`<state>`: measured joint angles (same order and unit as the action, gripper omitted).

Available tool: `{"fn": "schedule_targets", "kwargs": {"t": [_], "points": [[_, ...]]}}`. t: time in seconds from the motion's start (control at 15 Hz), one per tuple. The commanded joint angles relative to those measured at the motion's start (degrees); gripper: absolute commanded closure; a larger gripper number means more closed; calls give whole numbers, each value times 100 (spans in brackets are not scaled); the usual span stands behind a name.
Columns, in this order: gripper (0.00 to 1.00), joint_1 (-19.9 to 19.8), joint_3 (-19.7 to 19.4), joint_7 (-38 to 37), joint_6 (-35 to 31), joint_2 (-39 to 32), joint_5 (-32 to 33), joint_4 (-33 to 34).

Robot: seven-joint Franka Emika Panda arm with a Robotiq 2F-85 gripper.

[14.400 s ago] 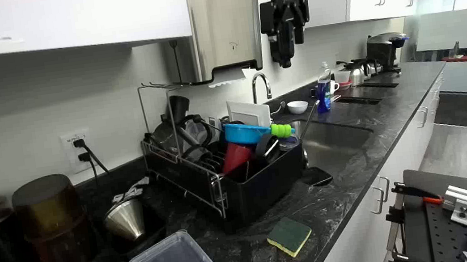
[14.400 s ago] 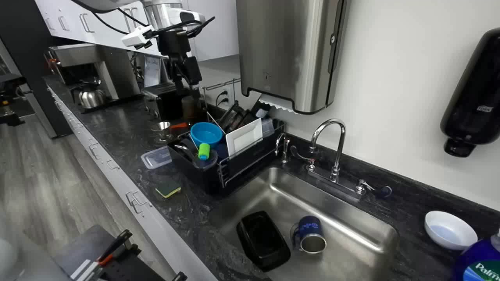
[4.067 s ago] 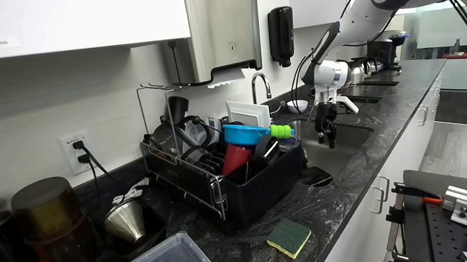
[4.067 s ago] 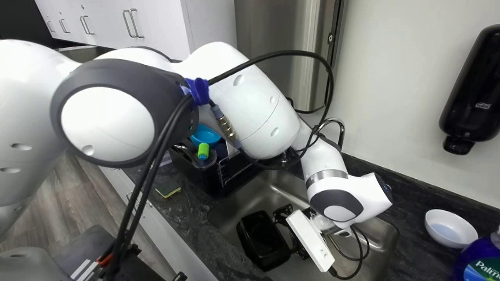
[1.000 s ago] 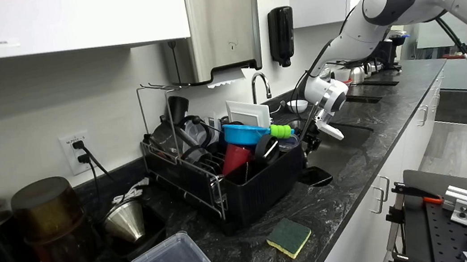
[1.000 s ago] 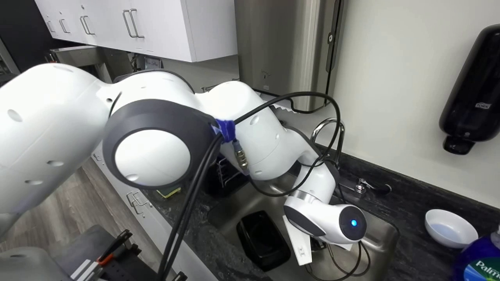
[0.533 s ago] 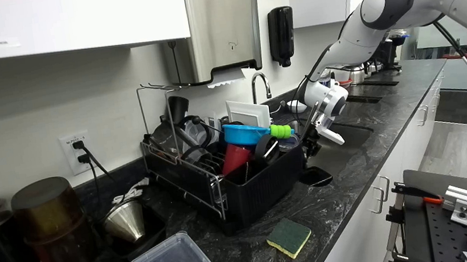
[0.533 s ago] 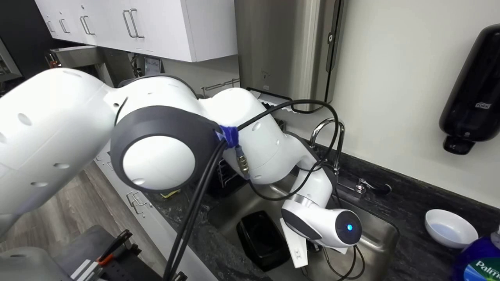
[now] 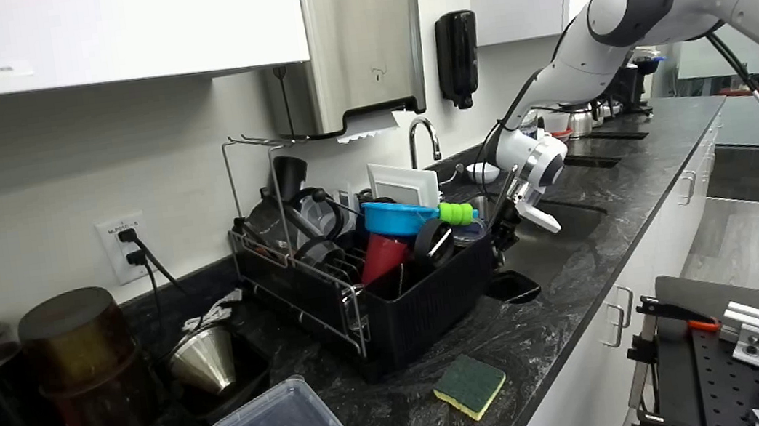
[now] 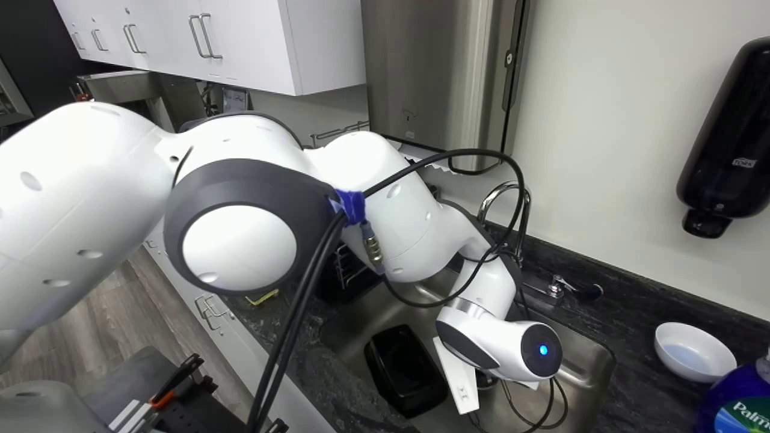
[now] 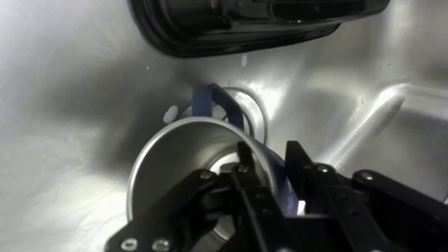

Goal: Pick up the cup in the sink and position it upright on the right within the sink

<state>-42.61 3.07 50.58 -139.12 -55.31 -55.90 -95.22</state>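
Note:
The cup [image 11: 164, 168], steel inside and dark blue outside, is in the sink [image 11: 87, 105]. Its mouth faces the wrist camera and its blue handle [image 11: 218, 99] reaches over the drain; how far it leans is hard to tell. My gripper [image 11: 267, 152] straddles the cup's wall, one finger inside the mouth and the other outside. The jaws are part-way apart with the wall between them, and gaps show beside it. In an exterior view the arm's wrist [image 10: 499, 340] covers the cup. A black container [image 11: 224, 29] sits beside the cup.
A chrome faucet [image 10: 524, 210] rises behind the sink. Past the sink's far end stand a white bowl [image 10: 695, 352] and a blue soap bottle [image 10: 740, 400]. A loaded black dish rack [image 9: 437, 315] borders the near end, partly blocking the gripper from sight.
Since the oldest frames the arm has come from above the dish rack down into the sink. Over the last second it dipped slightly, then shifted back a little.

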Motion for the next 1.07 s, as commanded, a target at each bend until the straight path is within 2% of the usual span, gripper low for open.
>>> {"fn": "schedule_targets", "kwargs": {"t": [0.0, 0.07, 0.2, 0.4, 0.73, 1.0], "points": [[97, -8, -47, 315, 7, 209, -188, -142], [100, 28, -95, 353, -2, 309, -144, -183], [98, 100, -206, 403, -53, 460, -30, -233], [98, 303, -514, 443, -163, 630, 459, -311], [98, 650, -924, 107, -701, 559, 1700, -226], [98, 686, -941, -290, -1198, 391, 2778, -176]]}}
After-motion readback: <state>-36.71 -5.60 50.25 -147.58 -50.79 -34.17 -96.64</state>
